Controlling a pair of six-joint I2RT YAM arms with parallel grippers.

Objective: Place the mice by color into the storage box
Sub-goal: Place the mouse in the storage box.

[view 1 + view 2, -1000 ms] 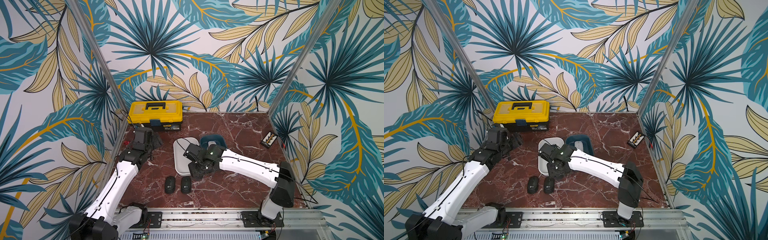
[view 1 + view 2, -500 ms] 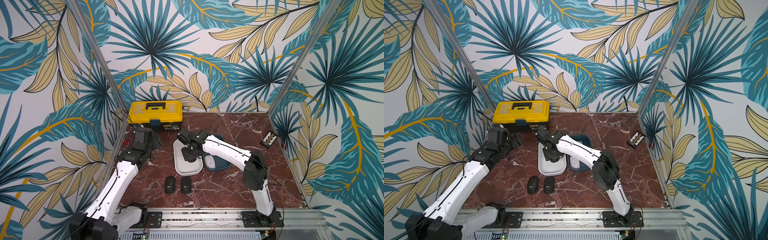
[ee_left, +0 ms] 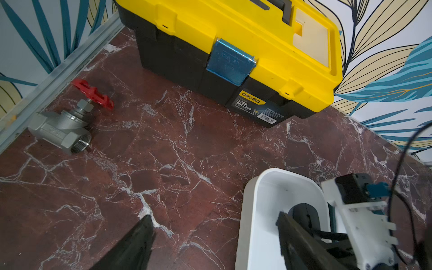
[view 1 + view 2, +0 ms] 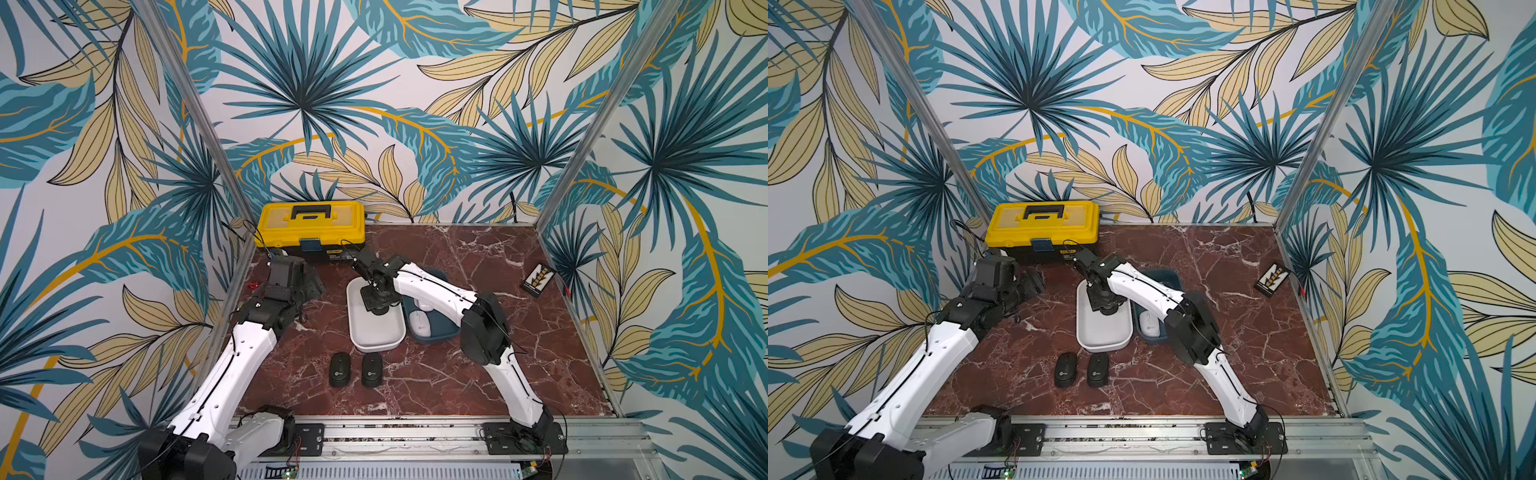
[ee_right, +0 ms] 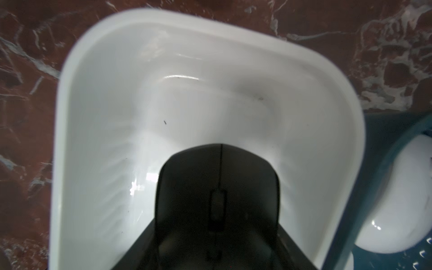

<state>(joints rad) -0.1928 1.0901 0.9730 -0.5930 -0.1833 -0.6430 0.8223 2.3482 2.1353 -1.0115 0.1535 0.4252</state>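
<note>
The right jaws pinch a black mouse [image 5: 217, 210] by its flanks, nose forward, low over the white bin [image 5: 98, 105]. We judge that this side grip leaves the underside free, so the mouse can be set down flat. We cannot tell whether it already touches the bin floor, and the contact points are lost in the dark at the wrist view's edge.

The left jaws stand spread with nothing between them, over bare bench [image 3: 163, 163] near the toolbox [image 3: 233, 35]. We think they are parked there to keep clear of the right arm [image 4: 432, 286]. Their roots are cut off.

Just beside the white bin, the teal bin [image 4: 440, 336] holds a white mouse [image 4: 419, 325], and a second white shape [image 4: 424, 305] shows from under that arm. Two more black mice [image 4: 340, 370] lie side by side on the bench near the white bin. A small dark object [image 4: 538, 279] by the side wall is too small to name.
</note>
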